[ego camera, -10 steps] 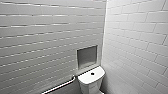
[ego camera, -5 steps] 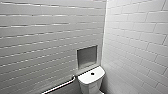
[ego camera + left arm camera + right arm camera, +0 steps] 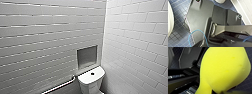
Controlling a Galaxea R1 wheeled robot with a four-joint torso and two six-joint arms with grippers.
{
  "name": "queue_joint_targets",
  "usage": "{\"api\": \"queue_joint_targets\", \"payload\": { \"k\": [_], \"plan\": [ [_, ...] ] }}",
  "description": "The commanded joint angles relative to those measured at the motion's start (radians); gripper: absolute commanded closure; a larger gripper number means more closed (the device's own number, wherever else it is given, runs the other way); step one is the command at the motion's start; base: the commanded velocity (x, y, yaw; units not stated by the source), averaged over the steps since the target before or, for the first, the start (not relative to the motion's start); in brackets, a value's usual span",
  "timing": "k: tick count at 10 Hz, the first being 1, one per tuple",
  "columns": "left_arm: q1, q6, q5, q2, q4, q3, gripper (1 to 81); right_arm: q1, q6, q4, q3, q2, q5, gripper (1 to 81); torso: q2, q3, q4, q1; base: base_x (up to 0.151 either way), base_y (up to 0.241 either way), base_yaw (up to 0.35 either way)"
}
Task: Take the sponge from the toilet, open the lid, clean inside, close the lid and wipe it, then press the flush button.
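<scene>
Nothing has moved since a second ago: the head view looks just the same, with the same tiled walls in the same place. The toilet (image 3: 90,79) sits low in the corner, and you can see its tank top with the flush button (image 3: 92,73) in the middle. The lid is hidden below the edge of that view.

The sponge (image 3: 224,70) is up in the air over the blue floor tiles, big and close in the right wrist view. The right gripper (image 3: 211,90) looks squeezed onto its thin end, so I think it is holding it. I cannot tell if the left gripper (image 3: 220,41) is wide or narrow.

I think the step now is carrying the sponge to the lid. To do it well, hold the sponge firmly, but do not squash it flat, and keep it off the floor.

I count one sponge, one toilet, one flush button, one grey wall niche (image 3: 86,57) and one grab rail (image 3: 60,86).
</scene>
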Motion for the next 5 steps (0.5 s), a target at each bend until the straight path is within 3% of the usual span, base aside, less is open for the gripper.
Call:
{"api": "queue_joint_targets", "payload": {
  "k": [1, 5],
  "plan": [
    [-0.044, -0.002, 0.040, 0.003, -0.005, 0.000, 1.0, 0.027, 0.002, -0.004, 0.002, 0.000, -0.059, 81.1, 0.000, 0.000, 0.000, 0.000, 0.000, 0.000, 0.000],
    [-0.044, -0.002, 0.040, 0.003, -0.007, 0.000, 1.0, 0.027, 0.002, -0.004, -0.001, 0.000, -0.059, 81.1, 0.000, 0.000, 0.000, -0.002, 0.080, 0.000, 0.000]
  ]
}}
